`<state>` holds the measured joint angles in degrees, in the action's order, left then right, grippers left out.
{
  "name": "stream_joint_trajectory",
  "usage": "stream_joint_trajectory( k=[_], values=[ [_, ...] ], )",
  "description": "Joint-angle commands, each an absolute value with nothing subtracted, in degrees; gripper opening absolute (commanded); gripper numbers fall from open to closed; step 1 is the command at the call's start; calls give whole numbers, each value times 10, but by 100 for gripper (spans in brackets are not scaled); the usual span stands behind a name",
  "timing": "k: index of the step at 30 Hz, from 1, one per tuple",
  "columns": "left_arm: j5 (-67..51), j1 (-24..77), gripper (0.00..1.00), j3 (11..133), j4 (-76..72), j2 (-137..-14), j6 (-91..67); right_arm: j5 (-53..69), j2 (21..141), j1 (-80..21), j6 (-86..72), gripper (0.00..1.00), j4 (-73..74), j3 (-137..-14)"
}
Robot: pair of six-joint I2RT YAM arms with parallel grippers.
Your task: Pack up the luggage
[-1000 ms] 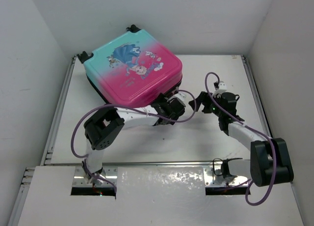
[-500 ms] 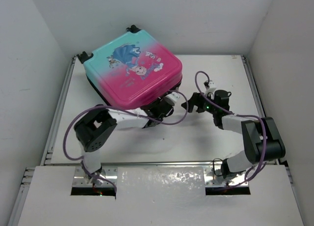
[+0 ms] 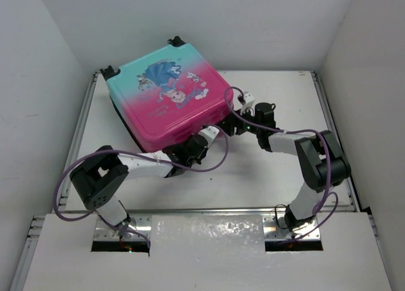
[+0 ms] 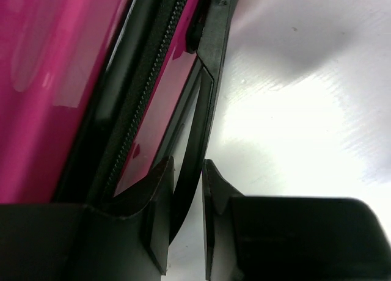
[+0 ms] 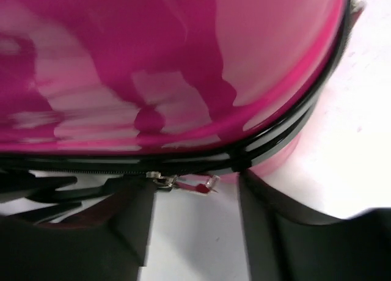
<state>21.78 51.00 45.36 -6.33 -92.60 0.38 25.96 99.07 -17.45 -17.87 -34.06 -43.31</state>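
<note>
White walls hem the surface (image 3: 272, 177); the luggage (image 3: 168, 101) sits far left. The left end effector (image 4: 186, 165) narrowly pinches its thin black strip (image 4: 198, 128). The right end effector (image 5: 194, 198) gapes astride the zipper pull (image 5: 183, 184).

Luggage (image 3: 168, 98): small hard-shell case, lying at the far left of the table (image 3: 272, 177).

The shell faces up and is turned diagonally to the table edges. Its colour runs from teal on the half far from the table's near edge to pink on the near half, with a cartoon figure in a blue dress printed at the centre. Two black wheels (image 3: 109, 70) sit at the far corners. A black zip seam runs round the pink side, with a metal zip pull (image 5: 183, 183) hanging at the near right corner. The seam appears closed, though the close views are blurred.
</note>
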Motion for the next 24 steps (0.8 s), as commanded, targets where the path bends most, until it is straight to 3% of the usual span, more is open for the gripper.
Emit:
stream_joint_trajectory(
  k=[1,7,8,10,20,24],
  values=[
    [165,522,0,409,-28,-891,-75,257,1007,-193,-160,50,-376,-458],
    [152,522,0,411,-17,-891,-78,279,998,-211,-195,24,-434,-447],
    [153,522,0,412,-15,-890,-80,278,995,-211,-198,12,-437,-447],
    [150,523,0,410,-12,-886,-83,249,989,-211,-185,0,-429,-450],
    [177,523,0,387,23,-872,-124,72,994,-126,-198,0,-337,-453],
    [178,524,0,386,28,-874,-127,52,1026,-103,-143,0,-231,-544]
  ],
)
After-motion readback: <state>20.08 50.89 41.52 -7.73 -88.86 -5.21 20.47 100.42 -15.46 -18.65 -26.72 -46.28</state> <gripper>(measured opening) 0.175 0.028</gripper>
